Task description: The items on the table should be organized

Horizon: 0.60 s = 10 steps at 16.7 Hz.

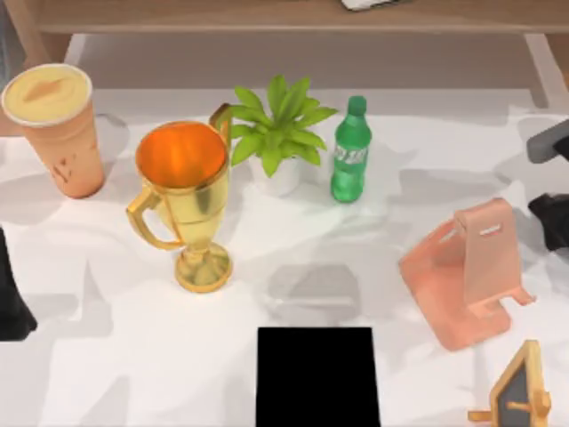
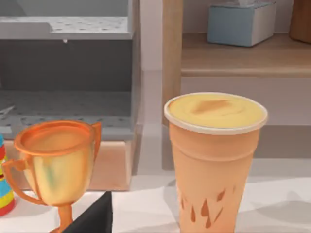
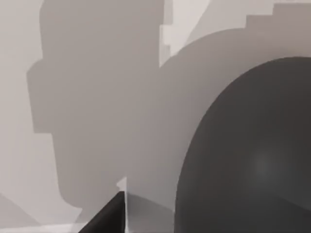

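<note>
Black panel point(image 1: 317, 375): lower centre of the top view, flat on the table point(image 1: 116, 374).
Left gripper point(image 1: 13, 302): left edge of frame; jaws cannot be told.
Right gripper point(image 1: 551, 182): right edge; jaws cannot be told.
Mouse point(image 3: 252, 160): dark grey, rounded, close in the right wrist view.
Phone stand point(image 1: 467, 271): pink, lower right.
Trophy point(image 1: 187, 196): gold, left of centre.
Plant point(image 1: 280, 133), green bottle point(image 1: 350, 151): behind the trophy, centre.
Cup point(image 1: 58, 124): peach, cream lid, upright, upper left.

Dark grey mouse point(image 3: 248, 155) on table point(image 3: 97, 97)

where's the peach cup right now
The tall peach cup with cream lid stands at the top view's far left on the white table, beside the gold trophy.
</note>
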### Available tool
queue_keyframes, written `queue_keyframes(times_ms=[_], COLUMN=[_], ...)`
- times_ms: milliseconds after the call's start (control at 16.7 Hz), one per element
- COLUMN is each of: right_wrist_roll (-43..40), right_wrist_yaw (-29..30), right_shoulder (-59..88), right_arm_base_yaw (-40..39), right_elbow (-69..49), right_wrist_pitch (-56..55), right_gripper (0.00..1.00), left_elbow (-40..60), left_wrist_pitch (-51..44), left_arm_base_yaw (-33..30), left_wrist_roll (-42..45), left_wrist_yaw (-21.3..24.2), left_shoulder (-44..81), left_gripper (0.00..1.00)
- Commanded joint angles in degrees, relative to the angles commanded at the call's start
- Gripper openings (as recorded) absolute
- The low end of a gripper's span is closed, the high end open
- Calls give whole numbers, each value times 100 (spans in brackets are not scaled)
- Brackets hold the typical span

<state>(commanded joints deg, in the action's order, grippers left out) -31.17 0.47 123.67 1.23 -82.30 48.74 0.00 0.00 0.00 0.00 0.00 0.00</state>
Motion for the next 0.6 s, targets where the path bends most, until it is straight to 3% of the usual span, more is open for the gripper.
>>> queue_keyframes(times_ms=[360,600], right_wrist_roll=[0,0], right_wrist_yaw=[0,0], right_shoulder=[0,0], right_arm_base_yaw=[0,0], right_elbow=[0,0], right_wrist_pitch=[0,0], right_gripper=[2,0], left_elbow=[0,0], left_wrist_pitch=[0,0], left_arm_base_yaw=[0,0], left_wrist_roll=[0,0], left_wrist_yaw=[0,0], left_shoulder=[0,0], left_gripper=[100,100])
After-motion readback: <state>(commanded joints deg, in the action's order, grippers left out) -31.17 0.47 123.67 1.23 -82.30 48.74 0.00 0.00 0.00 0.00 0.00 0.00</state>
